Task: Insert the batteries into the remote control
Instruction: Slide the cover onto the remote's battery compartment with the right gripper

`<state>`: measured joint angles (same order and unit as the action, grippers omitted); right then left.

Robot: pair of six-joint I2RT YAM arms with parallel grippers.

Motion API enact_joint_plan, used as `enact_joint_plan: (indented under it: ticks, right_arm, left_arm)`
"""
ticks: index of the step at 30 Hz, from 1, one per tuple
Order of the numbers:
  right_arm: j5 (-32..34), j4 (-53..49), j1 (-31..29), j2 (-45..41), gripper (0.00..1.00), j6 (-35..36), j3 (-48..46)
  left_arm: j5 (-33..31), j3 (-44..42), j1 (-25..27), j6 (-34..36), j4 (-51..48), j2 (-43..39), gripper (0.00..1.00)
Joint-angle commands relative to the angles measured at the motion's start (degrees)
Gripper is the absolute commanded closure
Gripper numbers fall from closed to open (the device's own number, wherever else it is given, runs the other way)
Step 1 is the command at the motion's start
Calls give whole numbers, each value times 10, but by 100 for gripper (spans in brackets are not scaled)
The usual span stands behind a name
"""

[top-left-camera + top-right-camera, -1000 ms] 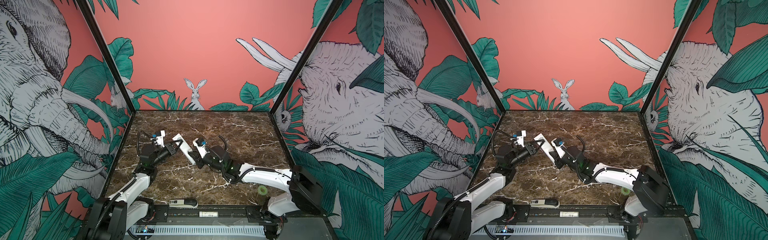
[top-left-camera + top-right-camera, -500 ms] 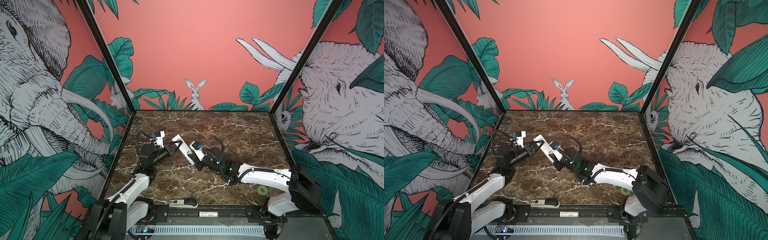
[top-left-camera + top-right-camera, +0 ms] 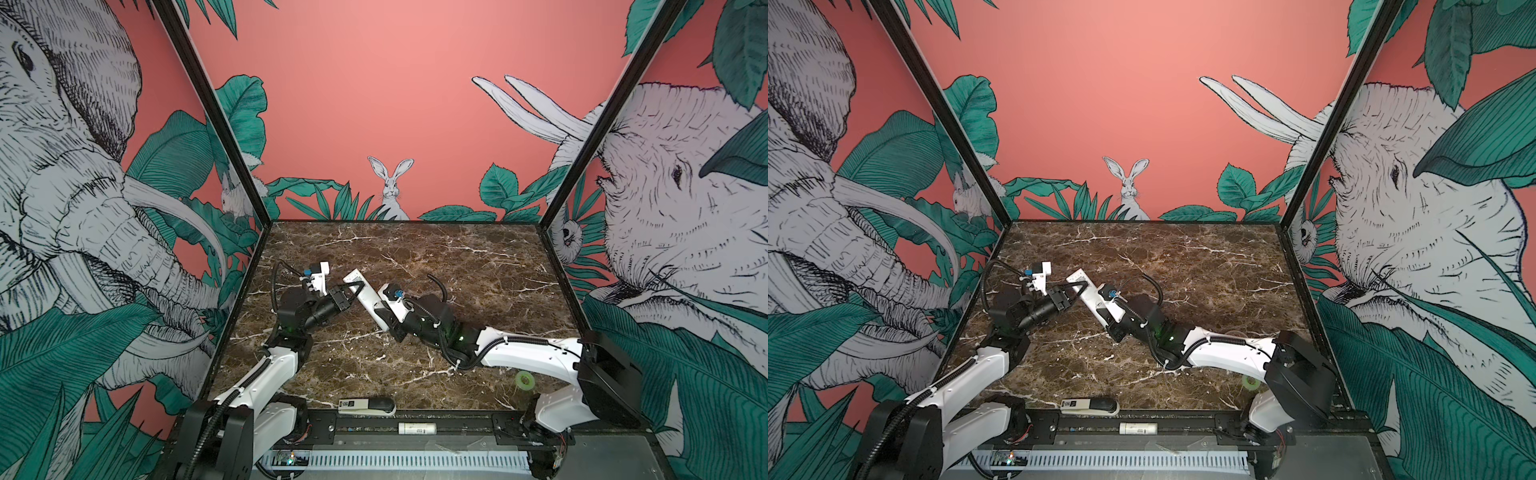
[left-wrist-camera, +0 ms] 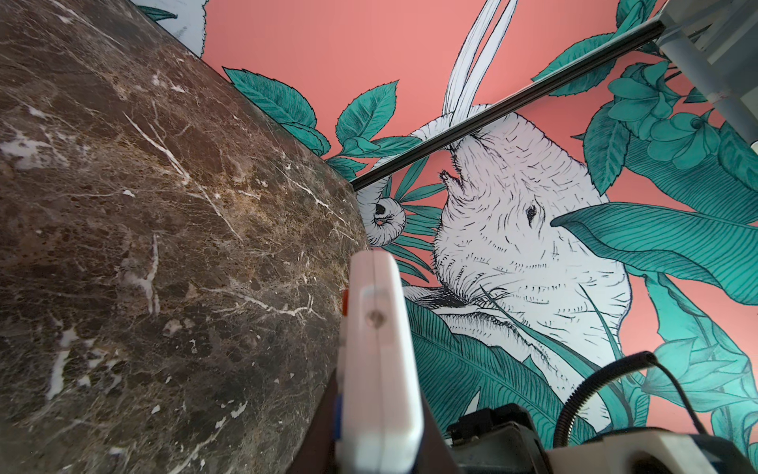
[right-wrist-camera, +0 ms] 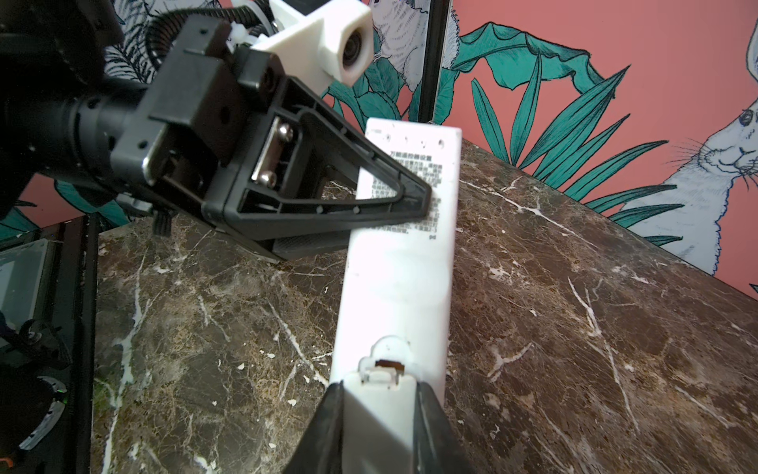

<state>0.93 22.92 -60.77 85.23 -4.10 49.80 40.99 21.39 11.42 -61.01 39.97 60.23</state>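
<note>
The white remote control (image 3: 365,293) (image 3: 1088,291) is held off the marble between both arms, back side up with its printed label showing (image 5: 406,205). My left gripper (image 3: 358,286) (image 3: 1080,287) (image 4: 379,443) is shut on the remote's far end, pinching its front and back; its black fingers (image 5: 328,197) show in the right wrist view. My right gripper (image 3: 384,322) (image 3: 1106,320) (image 5: 379,418) is shut on a small white cover piece (image 5: 379,406) that lies on the back of the remote's near end. The batteries are out of view.
A white-and-black stapler (image 3: 365,405) (image 3: 1089,405) lies at the table's front edge. A white labelled tube (image 3: 417,427) sits on the black rail in front. A green tape roll (image 3: 525,380) lies under the right arm. Printed walls close in three sides.
My right arm has shifted slightly left along the remote. The left arm and the remote have hardly moved.
</note>
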Motion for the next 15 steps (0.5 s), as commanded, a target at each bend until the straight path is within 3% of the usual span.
enact_joint_plan:
  ticks: [1, 5, 11, 15]
  right_arm:
    - [-20, -25, -2, 1, 75, 11, -5]
    - [-21, -36, -1, 2, 76, 14, -4]
    - [1, -41, 2, -1, 69, -1, -3]
    - [12, -30, 13, -12, 71, -18, -15]
  left_arm:
    - [15, 27, -6, -14, 36, -20, 100]
    - [16, 28, -7, -14, 33, -23, 100]
    - [16, 27, -7, -11, 29, -26, 100]
    - [17, 27, -8, -12, 29, -26, 100]
